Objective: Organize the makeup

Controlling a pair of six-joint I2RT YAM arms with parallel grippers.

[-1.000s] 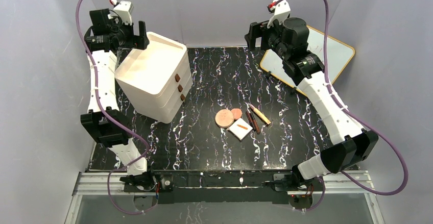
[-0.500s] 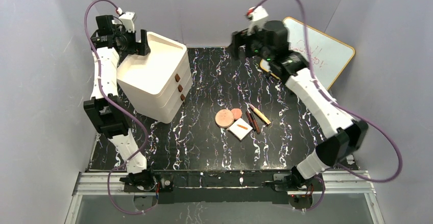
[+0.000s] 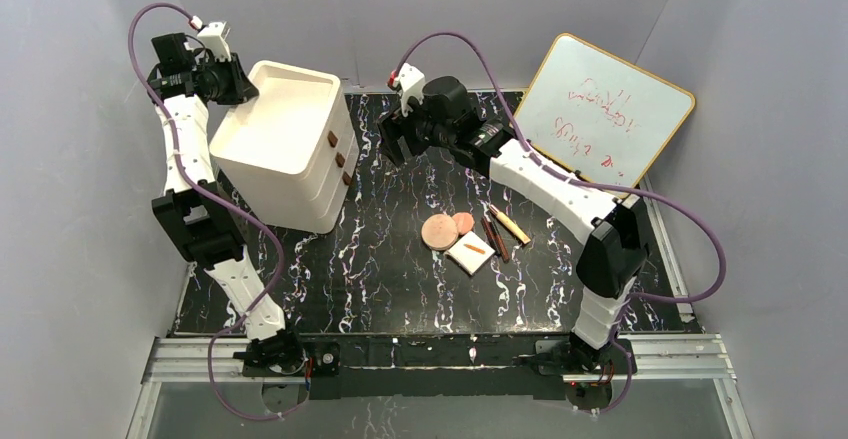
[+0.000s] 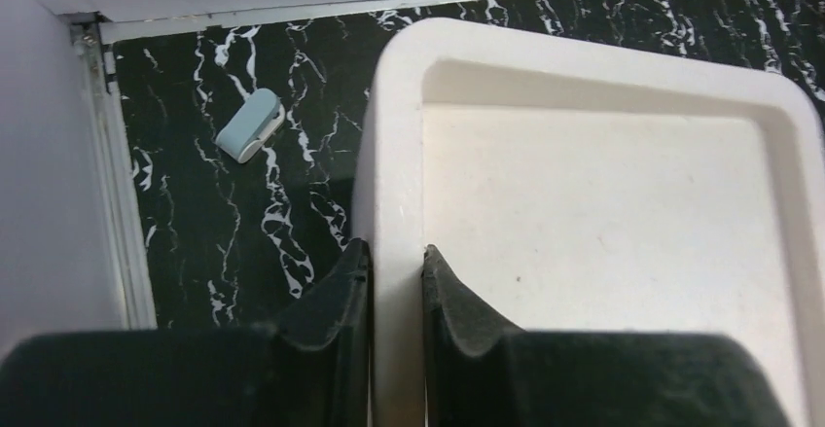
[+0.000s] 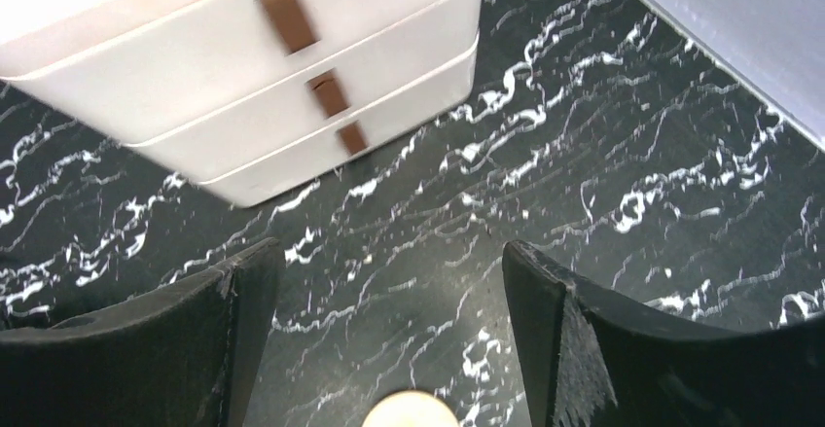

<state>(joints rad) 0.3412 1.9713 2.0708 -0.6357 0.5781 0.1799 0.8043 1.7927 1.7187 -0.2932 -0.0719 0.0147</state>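
The makeup lies mid-table: two round discs (image 3: 438,231) (image 3: 463,222), a white square pad (image 3: 470,254) with an orange mark, and thin sticks (image 3: 497,236) with a yellow one (image 3: 512,226). No gripper is near them. My left gripper (image 3: 235,84) (image 4: 397,262) is shut on the left rim of the cream three-drawer box (image 3: 280,144) (image 4: 593,223). My right gripper (image 3: 392,144) (image 5: 389,330) hangs open above bare table, facing the box's drawer fronts (image 5: 329,93), with nothing between its fingers.
A yellow-framed whiteboard (image 3: 605,109) leans at the back right. A small pale blue and white object (image 4: 250,125) lies on the table left of the box, near the side wall. The dark marbled tabletop (image 3: 400,279) stretches between the box and the makeup.
My left gripper has closed on the box's rim, and the box has turned squarer. The right arm has swung left from the whiteboard toward the drawer fronts.
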